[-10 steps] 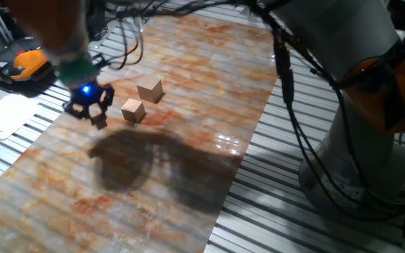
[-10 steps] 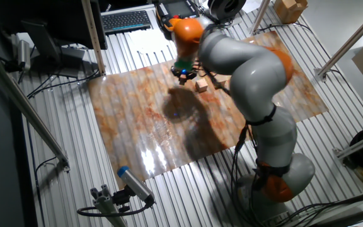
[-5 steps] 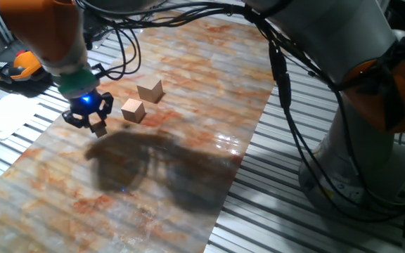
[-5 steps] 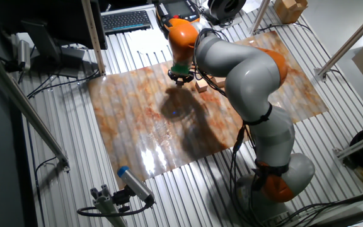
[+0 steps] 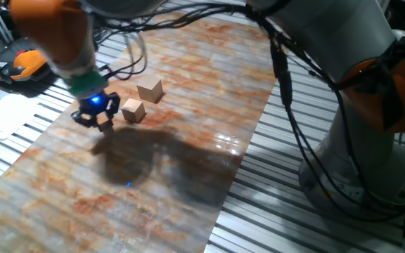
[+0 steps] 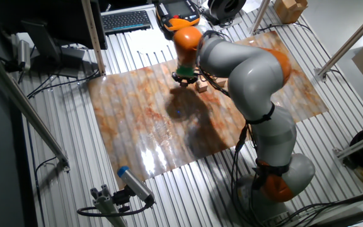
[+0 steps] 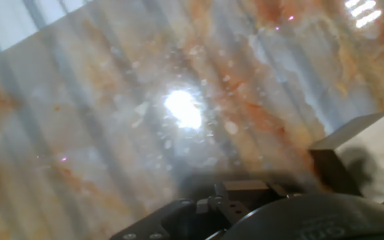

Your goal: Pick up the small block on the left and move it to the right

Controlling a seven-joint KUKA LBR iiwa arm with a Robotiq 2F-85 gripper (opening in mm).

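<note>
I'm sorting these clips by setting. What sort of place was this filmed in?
Most likely a robotics lab or test cell. A cabled robot arm works over a marble-patterned mat laid on a ribbed metal table, with a computer keyboard behind and plain wooden cubes as props.

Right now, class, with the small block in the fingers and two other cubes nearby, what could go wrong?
1. The small block hangs low and close to the medium cube; moving right could knock it or the larger cube.
2. The gripper holds only the block's top, so it may slip out.
</note>
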